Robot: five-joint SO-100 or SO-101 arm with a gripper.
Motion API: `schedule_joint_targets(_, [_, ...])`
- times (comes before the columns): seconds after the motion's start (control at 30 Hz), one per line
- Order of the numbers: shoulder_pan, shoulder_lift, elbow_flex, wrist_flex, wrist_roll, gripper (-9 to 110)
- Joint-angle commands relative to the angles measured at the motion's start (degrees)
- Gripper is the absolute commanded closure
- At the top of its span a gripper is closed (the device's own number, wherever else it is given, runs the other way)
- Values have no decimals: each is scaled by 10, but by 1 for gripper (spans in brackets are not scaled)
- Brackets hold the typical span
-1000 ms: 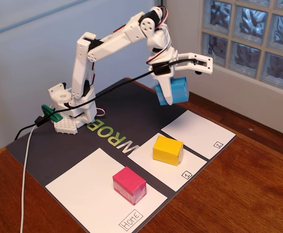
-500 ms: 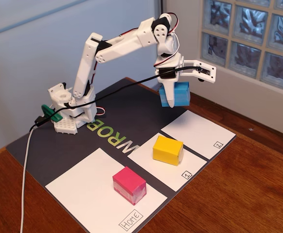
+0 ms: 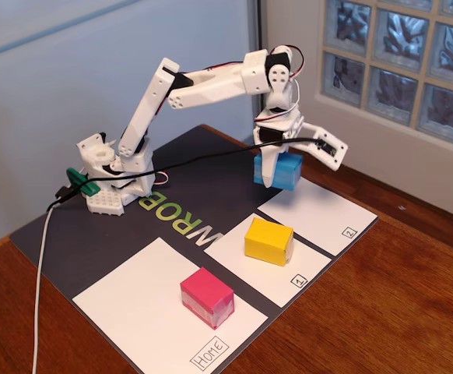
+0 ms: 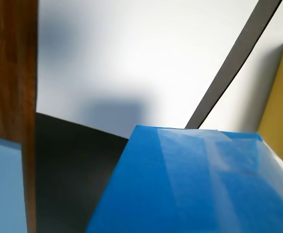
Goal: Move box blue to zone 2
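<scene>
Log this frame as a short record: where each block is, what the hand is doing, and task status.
blue box: held in the hand, above the far corner of zone 2; contact with the panel cannot be told
yellow block: on the panel marked 1
pink block: on the Home panel
hand: shut on the blue box
status: box not yet released

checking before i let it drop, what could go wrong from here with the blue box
1. The blue box in the tool hangs over the far edge of zone 2, partly above the dark mat; released now, it might land straddling the border.
2. It appears slightly tilted, so it could tip on landing.
3. The yellow block sits close on the neighbouring panel; overshooting that way risks a bump.
</scene>
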Motion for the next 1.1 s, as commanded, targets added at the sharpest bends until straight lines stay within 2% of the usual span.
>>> schedule_joint_targets(0.0, [-4,-1,-12,-4,11,102])
schedule_joint_targets(0.27, [-4,-64,-77,-20,13,102])
schedule_joint_targets(1.07, [-11,-127,-75,-218,8,102])
